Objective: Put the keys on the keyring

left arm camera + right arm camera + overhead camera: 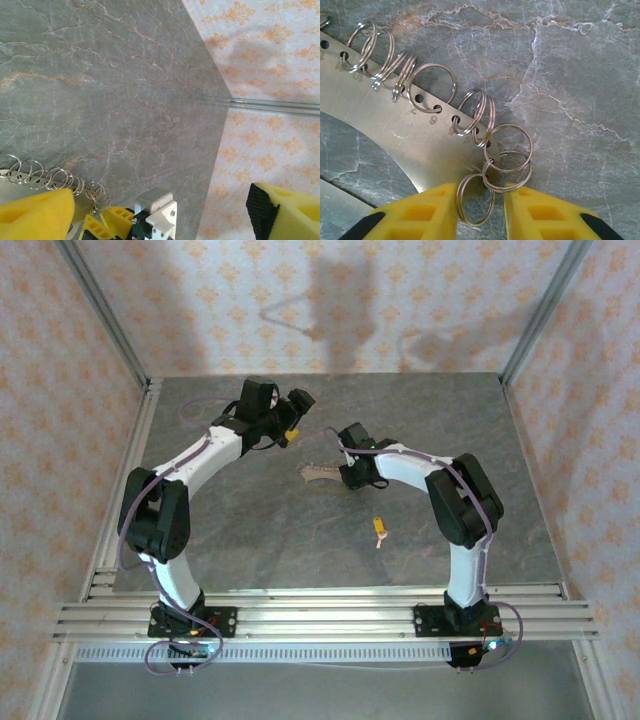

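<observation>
The keyring [322, 475] is a curved metal plate [395, 135] with numbered holes that carry several split rings. My right gripper [480, 210] is down at its end, open to a narrow gap. One split ring [476, 199] lies between the yellow fingers, touching the left one, and a second ring [507, 172] rests against the right finger's tip. The right gripper [347, 481] is at the plate's right end. One of the keys [380, 529], orange-headed, lies on the table nearer the bases. My left gripper [296, 418] hovers behind the plate, wide open [160, 200] and holding nothing.
The grey marble table [450, 420] is walled by patterned panels [270, 75] at the back and sides. In the left wrist view the plate's rings [55, 177] sit at lower left, with the right gripper's white and yellow parts [155, 215] below them.
</observation>
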Motion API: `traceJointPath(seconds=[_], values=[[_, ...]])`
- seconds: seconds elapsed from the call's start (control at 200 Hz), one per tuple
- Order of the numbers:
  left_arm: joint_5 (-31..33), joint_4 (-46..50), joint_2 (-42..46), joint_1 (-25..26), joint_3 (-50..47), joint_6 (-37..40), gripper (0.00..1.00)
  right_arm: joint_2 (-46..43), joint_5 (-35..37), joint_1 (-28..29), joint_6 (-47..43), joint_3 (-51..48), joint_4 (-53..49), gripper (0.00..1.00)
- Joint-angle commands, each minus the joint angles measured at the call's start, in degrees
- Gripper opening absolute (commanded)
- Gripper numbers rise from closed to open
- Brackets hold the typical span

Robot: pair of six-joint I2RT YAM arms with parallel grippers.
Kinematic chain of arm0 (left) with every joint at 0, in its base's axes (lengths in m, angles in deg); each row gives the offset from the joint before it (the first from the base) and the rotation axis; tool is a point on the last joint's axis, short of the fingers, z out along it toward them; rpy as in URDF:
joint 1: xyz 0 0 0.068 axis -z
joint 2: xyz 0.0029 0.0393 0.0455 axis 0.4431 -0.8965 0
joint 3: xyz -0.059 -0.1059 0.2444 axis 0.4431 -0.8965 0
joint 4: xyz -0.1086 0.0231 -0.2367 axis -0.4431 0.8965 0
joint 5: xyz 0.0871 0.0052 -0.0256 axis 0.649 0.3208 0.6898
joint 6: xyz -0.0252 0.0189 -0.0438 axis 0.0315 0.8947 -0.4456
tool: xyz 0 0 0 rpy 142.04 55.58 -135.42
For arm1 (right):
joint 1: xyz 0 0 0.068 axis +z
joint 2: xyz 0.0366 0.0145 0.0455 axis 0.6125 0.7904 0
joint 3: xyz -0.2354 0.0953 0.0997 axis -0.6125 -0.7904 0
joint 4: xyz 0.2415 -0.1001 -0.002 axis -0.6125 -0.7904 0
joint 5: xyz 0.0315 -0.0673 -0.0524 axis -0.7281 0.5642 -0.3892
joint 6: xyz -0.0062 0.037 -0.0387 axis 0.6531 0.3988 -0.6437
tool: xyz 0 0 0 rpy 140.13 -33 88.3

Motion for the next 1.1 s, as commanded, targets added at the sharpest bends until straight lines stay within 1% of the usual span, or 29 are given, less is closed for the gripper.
traceJointPath(seconds=[0.0, 0.12, 0.255, 0.42, 0.565, 0.666, 0.836, 0.981, 1.096], values=[[-1.10, -2.30, -1.03, -0.53, 0.08, -0.73, 0.91, 0.41, 1.96, -0.01, -0.83, 0.86, -1.44, 0.29], [-1.11, -2.66, -1.12, -0.53, 0.08, -0.94, 0.91, 0.40, 1.78, -0.02, -0.91, 0.77, -1.36, 0.27], [-1.12, -2.70, -1.14, -0.53, 0.08, -0.92, 0.91, 0.32, 1.74, 0.03, -1.24, 0.86, -1.46, 0.21], [-1.11, -2.59, -1.04, -0.53, 0.25, -0.93, 0.91, -0.16, 1.67, -0.02, -1.97, 0.82, -1.92, 0.00], [-1.08, -1.96, -0.43, -0.70, 0.68, 0.22, 0.91, -3.08, -0.39, -0.02, -2.99, 2.08, -3.99, 0.00], [-1.20, -0.88, 0.71, -0.96, 1.45, 3.15, 0.91, -7.67, -4.24, -0.02, -3.20, 3.25, -5.04, 0.00], [0.25, 6.62, 3.51, -0.97, 4.46, 14.87, 0.89, -15.04, -14.24, -0.81, -3.15, 5.58, -4.60, 0.00], [0.39, 7.41, 7.14, -1.02, 3.41, 20.84, 0.86, -20.05, -23.50, -3.49, -0.51, 5.14, 0.33, 0.00], [-0.55, 4.79, 10.49, -0.97, 0.94, 23.14, 0.79, -23.89, -31.56, -6.88, 3.75, 3.50, 6.97, 0.00]])
